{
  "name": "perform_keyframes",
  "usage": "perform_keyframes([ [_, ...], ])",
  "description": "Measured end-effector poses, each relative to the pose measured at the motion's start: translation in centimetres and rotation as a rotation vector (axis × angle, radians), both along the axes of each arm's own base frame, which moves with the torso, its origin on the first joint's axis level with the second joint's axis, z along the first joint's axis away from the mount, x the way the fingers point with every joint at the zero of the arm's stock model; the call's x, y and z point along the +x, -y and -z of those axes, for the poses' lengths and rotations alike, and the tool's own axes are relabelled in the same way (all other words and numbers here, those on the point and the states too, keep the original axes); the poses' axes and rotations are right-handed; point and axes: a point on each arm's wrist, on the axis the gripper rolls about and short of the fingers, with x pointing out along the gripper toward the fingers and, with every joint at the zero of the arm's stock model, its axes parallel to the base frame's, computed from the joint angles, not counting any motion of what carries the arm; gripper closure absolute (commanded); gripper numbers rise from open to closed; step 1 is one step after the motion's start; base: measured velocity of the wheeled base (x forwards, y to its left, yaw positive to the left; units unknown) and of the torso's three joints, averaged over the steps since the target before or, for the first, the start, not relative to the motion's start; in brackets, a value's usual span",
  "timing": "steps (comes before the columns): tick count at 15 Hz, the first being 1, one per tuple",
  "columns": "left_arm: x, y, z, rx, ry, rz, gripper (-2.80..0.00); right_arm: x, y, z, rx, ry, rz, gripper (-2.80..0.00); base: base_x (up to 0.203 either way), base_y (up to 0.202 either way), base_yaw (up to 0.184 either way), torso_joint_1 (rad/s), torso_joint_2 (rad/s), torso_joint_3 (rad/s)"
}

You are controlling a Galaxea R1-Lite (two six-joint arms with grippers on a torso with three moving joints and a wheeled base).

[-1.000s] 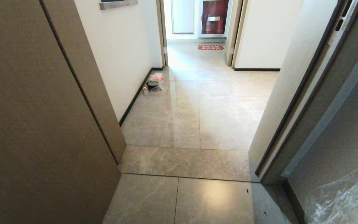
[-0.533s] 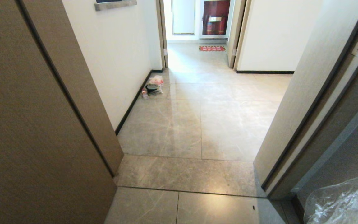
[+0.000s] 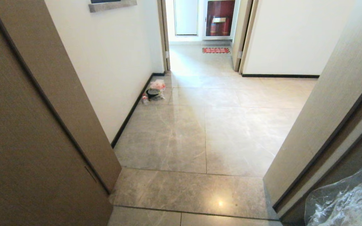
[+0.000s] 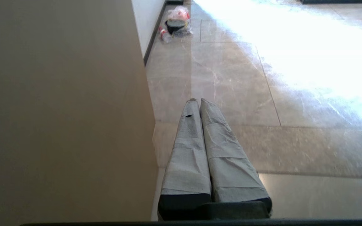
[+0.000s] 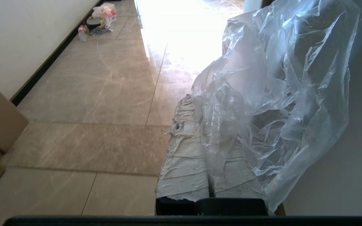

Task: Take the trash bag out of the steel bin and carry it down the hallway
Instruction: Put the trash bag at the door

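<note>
the hallway [image 3: 225, 125] floor lies open through the middle, bare tile running from the doorway threshold to the small red mat [image 3: 216, 50] at the far end. a brown door panel [image 3: 27, 131] closes in the left side, and a door frame [image 3: 325, 125] angles in on the right, so the passage is narrowest at the threshold. a small heap of litter [image 3: 153, 90] sits against the left wall's black baseboard, well ahead. the left pincer [image 4: 196, 101], shut and empty, points just beside the brown panel. the trash bag [image 5: 278, 94], pinched in the right pincer [image 5: 196, 103], billows close to the right-hand wall.
</note>
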Motion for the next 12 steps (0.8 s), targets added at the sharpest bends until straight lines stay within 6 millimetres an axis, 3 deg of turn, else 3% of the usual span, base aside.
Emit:
perform_keyframes([
  [12, 0.00, 0.00, 0.00, 0.000, 0.000, 0.000, 0.00, 0.00, 0.00, -0.01, 0.000, 0.001, 0.000, 0.00, 0.192, 0.000, 0.000, 0.003, 0.00, 0.002],
])
